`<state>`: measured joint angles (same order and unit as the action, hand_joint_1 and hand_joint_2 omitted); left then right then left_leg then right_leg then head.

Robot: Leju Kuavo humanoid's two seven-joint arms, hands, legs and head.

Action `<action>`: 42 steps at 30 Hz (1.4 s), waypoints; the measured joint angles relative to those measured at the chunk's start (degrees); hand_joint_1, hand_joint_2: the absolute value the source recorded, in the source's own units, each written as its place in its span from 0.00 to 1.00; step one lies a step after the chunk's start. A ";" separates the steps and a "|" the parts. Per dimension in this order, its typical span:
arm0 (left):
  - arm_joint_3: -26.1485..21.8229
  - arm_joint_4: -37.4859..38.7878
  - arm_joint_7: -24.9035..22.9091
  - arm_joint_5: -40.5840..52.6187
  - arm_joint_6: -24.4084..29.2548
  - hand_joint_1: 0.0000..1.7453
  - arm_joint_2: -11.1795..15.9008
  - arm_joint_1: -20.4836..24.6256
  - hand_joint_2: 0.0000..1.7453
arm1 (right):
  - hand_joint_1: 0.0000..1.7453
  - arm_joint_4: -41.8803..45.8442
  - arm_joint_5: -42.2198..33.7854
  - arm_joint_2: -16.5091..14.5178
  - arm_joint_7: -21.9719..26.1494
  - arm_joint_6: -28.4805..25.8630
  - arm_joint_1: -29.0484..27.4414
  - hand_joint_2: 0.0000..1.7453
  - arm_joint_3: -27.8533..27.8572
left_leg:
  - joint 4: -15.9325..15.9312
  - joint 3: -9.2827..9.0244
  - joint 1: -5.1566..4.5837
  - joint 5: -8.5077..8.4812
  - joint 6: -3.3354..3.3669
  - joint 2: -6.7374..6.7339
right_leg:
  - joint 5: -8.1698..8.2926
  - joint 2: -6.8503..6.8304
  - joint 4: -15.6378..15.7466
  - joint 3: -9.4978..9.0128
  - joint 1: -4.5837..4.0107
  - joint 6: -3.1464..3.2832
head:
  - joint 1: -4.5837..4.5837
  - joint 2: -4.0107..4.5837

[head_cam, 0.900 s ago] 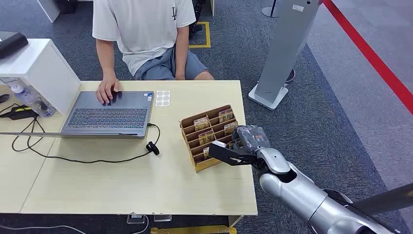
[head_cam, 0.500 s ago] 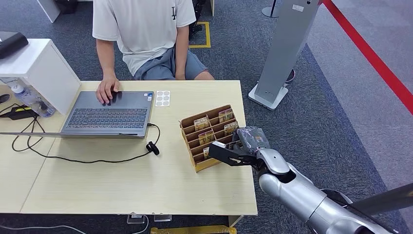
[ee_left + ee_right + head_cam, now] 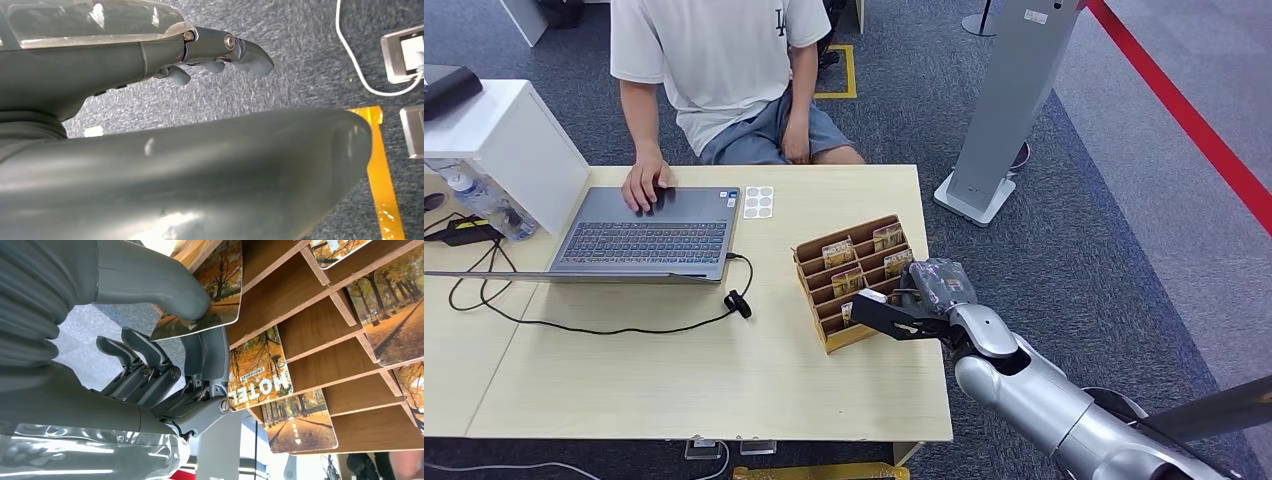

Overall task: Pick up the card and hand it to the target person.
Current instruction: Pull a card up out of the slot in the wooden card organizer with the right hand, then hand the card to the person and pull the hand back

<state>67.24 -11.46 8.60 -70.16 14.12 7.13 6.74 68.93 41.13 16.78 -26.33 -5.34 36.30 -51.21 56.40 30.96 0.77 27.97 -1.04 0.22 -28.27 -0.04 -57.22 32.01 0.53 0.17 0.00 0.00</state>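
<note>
A wooden card rack (image 3: 864, 335) stands near the desk's right edge, with several autumn-print cards in its slots. My right hand (image 3: 929, 290) is at the rack's right side. In the right wrist view its thumb (image 3: 150, 285) presses on the face of one card (image 3: 225, 285), and its fingers (image 3: 207, 355) sit behind that card. The card's far end still lies against the rack's wood (image 3: 300, 290). A card marked MOTEL (image 3: 257, 375) sits in the slot beside it. My left hand (image 3: 220, 47) hangs over carpet and holds nothing. The person (image 3: 714, 60) in a white shirt sits across the desk.
An open laptop (image 3: 649, 240) lies at the desk's left, with the person's hand (image 3: 644, 185) on it and a black cable (image 3: 624, 325) trailing in front. A white box (image 3: 514, 140) stands far left. A grey pillar (image 3: 1004, 100) rises right of the desk.
My right hand has edged slightly toward the rack. The person's other hand has come to rest on their lap.
</note>
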 joint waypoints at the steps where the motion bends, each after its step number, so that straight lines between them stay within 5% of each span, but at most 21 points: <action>1: -0.03 0.01 -0.11 -0.04 -0.09 0.00 0.00 0.00 0.00 | 1.00 1.46 0.13 0.47 -0.22 0.24 0.58 1.00 0.04 | 0.02 0.01 0.00 0.01 0.00 -0.01 | -0.01 0.01 -0.02 0.02 0.01 0.00 | 0.00 0.00; 9: -0.37 0.04 -0.48 -0.39 -0.45 0.00 -0.24 -0.07 0.00 | 1.00 18.44 -2.13 5.40 -3.24 3.94 7.69 1.00 3.24 | 0.23 0.23 -0.07 0.07 0.00 0.01 | -0.08 0.00 -0.28 0.26 0.08 -0.02 | 0.00 0.00; 15: -0.18 0.07 -1.10 -0.27 -0.68 0.00 -0.46 -0.05 0.00 | 1.00 25.65 -7.87 5.87 -2.22 3.66 10.76 1.00 5.36 | 0.26 0.25 -0.07 0.08 -0.01 0.04 | -0.11 -0.03 -0.30 0.29 0.08 -0.01 | 0.00 0.00; 36: 0.53 0.31 -1.28 -0.35 -0.89 0.00 -1.75 0.03 0.00 | 1.00 3.19 7.49 -6.12 10.96 -23.30 4.09 1.00 5.18 | -0.15 -0.18 0.02 -0.04 -0.02 -0.03 | 0.06 0.03 0.17 -0.19 -0.02 0.01 | 0.00 0.00; 42: 0.69 0.33 -1.31 -0.32 -0.87 0.00 -1.94 0.16 0.00 | 1.00 -0.01 8.10 -7.60 12.75 -25.65 3.64 1.00 5.77 | -0.07 -0.12 0.02 -0.01 -0.03 0.00 | 0.02 0.01 0.08 -0.15 -0.01 0.00 | 0.00 0.00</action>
<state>67.93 -11.13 7.29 -70.49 13.25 5.19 6.90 68.92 49.22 9.18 -13.58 -30.99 39.94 -45.43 56.33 30.83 0.79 27.96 -1.07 0.22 -28.25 -0.03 -57.14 31.86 0.51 0.17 0.00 0.00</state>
